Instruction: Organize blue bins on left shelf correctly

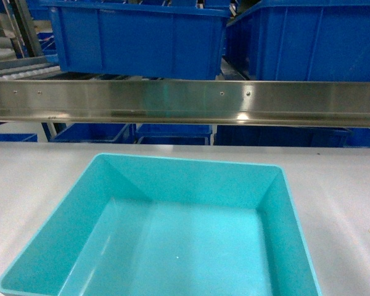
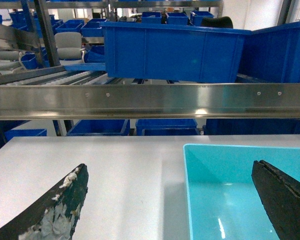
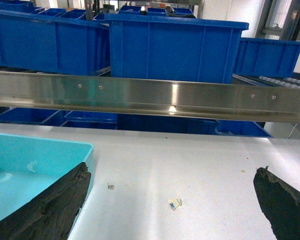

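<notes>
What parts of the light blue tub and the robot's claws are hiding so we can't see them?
- Light turquoise plastic tub: its near wall is cut off by the head view's bottom edge.
- Left claw: only two worn black finger ends show in the left wrist view; the rest lies below the frame.
- Right claw: same in the right wrist view.
- Small scraps on the white table: too small to identify.
- Dark blue ribbed crates: the shiny steel shelf beam hides their bottoms.

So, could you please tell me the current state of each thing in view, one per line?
Turquoise tub: upright, empty, resting on the white table, not gripped.
Left gripper: jaws open, held above the table.
Right gripper: jaws open, held above the table.
Royal-blue crates: upright on the steel shelf behind the front beam.
Paper scrap: lying loose on the table.
</notes>
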